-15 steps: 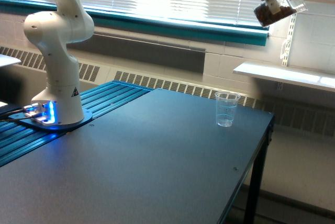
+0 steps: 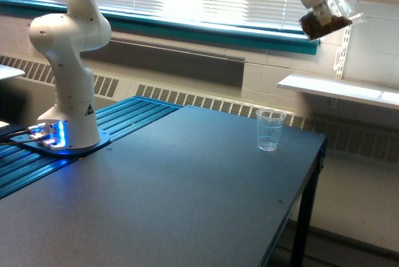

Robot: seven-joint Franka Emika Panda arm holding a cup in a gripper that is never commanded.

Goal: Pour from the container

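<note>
High at the exterior view's upper right, my gripper is shut on the container, a clear vessel tilted with its mouth up and to the right. Dark brown material lies in its lower end. A small clear plastic cup with ridged markings stands upright and empty on the dark table, well below the container and to its left.
The white arm base stands at the table's left on a blue ribbed strip. The table's right edge drops off just past the cup. A white shelf juts from the wall at right, and window blinds run behind.
The gripper and container have shifted slightly down and left, and the container has tilted a little further toward level.
</note>
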